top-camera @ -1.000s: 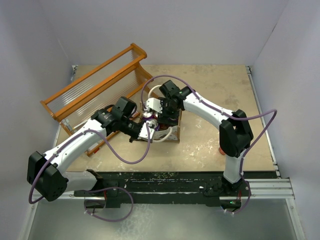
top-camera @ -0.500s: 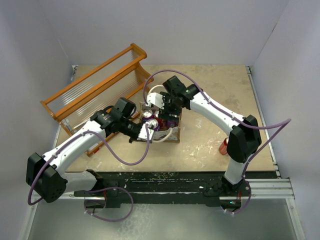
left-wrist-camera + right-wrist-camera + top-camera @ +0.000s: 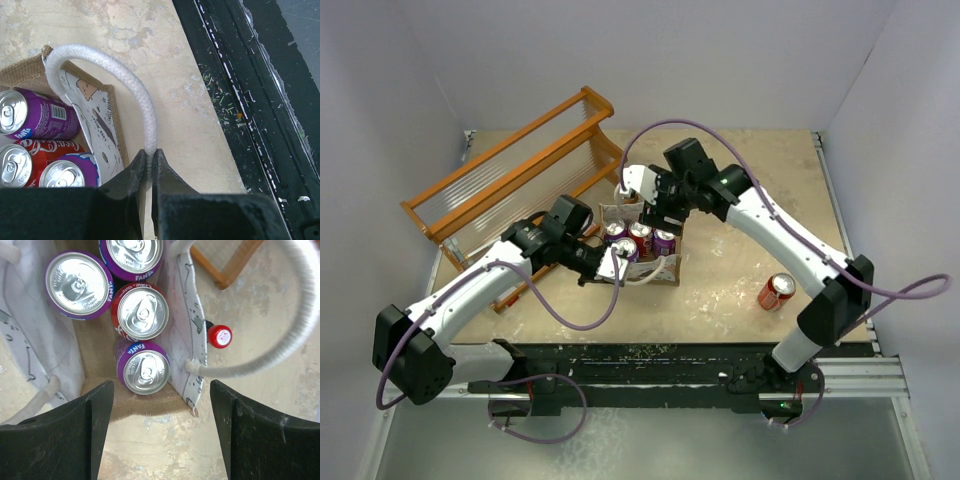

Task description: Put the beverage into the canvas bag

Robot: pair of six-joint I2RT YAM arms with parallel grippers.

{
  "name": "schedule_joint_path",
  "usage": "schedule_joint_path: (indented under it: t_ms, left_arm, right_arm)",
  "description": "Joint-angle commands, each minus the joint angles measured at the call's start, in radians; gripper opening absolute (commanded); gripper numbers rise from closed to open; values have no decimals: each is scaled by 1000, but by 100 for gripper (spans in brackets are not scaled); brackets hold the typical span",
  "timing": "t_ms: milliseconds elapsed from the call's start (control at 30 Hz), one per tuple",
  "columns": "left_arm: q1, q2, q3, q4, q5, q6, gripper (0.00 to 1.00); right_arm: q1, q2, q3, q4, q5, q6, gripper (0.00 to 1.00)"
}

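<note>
The canvas bag (image 3: 658, 268) stands mid-table, tan with speckled white panels and white rope handles. Several upright cans stand in it: purple Fanta cans (image 3: 145, 371) and a red cola can (image 3: 145, 312). They also show in the left wrist view (image 3: 30, 117). My left gripper (image 3: 149, 154) is shut on the near rope handle (image 3: 135, 85), at the bag's near-left corner in the top view (image 3: 610, 262). My right gripper (image 3: 161, 385) is open and empty, above the bag's end wall; the top view shows it over the far edge (image 3: 650, 210). Another red can (image 3: 777, 292) stands on the table to the right.
An orange wooden rack (image 3: 510, 180) with clear ribbed panels lies at the back left, close to the bag. A small red-capped object (image 3: 219, 336) sits on the table beside the bag. The other rope handle (image 3: 280, 340) arcs past my right finger. A black rail (image 3: 250, 100) runs along the table's near edge.
My right gripper has risen out of the bag, open, leaving a purple can in it. The right arm's swing uncovered the red can on the table.
</note>
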Motion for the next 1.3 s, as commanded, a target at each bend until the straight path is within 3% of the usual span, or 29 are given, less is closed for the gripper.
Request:
schedule_joint_path:
  t_ms: [0, 333, 800, 1000, 1267]
  left_arm:
    - [1, 14, 22, -10, 45, 10, 4]
    - [-1, 24, 34, -19, 38, 15, 6]
    - [-1, 17, 10, 9, -5, -5, 8]
    - [-2, 18, -4, 17, -7, 9, 8]
    - [-1, 6, -9, 19, -11, 13, 8]
  right_arm:
    - [-26, -102, -19, 39, -28, 75, 79]
    - [-248, -309, -173, 19, -146, 106, 81]
    - [-561, -608, -523, -129, -116, 34, 87]
    - [-653, -631, -610, -161, -24, -7, 88]
    - [-735, -606, -660, -216, -33, -46, 96]
